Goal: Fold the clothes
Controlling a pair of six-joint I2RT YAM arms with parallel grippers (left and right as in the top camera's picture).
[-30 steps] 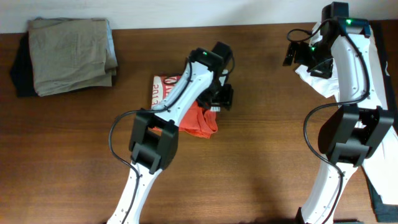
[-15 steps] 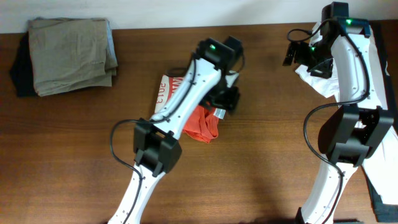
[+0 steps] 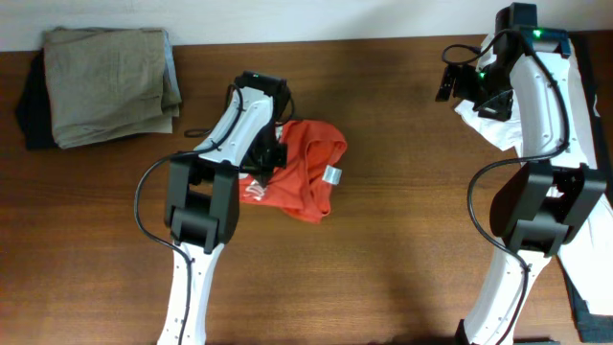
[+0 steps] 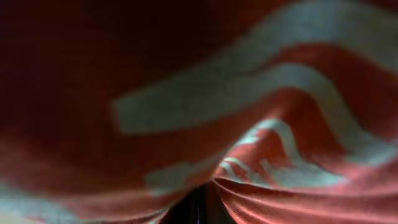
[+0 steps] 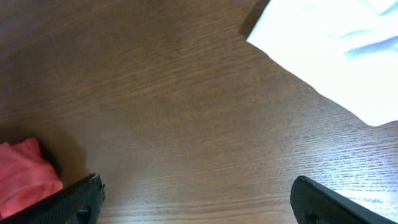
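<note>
The clothes (image 3: 311, 165), a red-orange T-shirt with white lettering, lie bunched at the table's middle, with a small white neck tag (image 3: 332, 174) on the right side. My left gripper (image 3: 266, 160) presses into the shirt's left edge and is shut on the fabric. In the left wrist view the red cloth with white print (image 4: 280, 149) fills the frame and gathers into folds at the bottom centre, hiding the fingers. My right gripper (image 3: 458, 84) hangs open at the far right above bare wood; its two fingers (image 5: 81, 199) stand wide apart with nothing between them.
Khaki-grey folded garments (image 3: 110, 84) sit stacked at the back left on a dark cloth (image 3: 29, 113). A white cloth (image 3: 488, 129) lies under the right arm near the table's right edge, also seen as white cloth (image 5: 336, 43) in the right wrist view.
My left gripper has swung left across the shirt and closed on its left edge. The shirt now shows more red with the neck tag up. The right arm has not moved.
</note>
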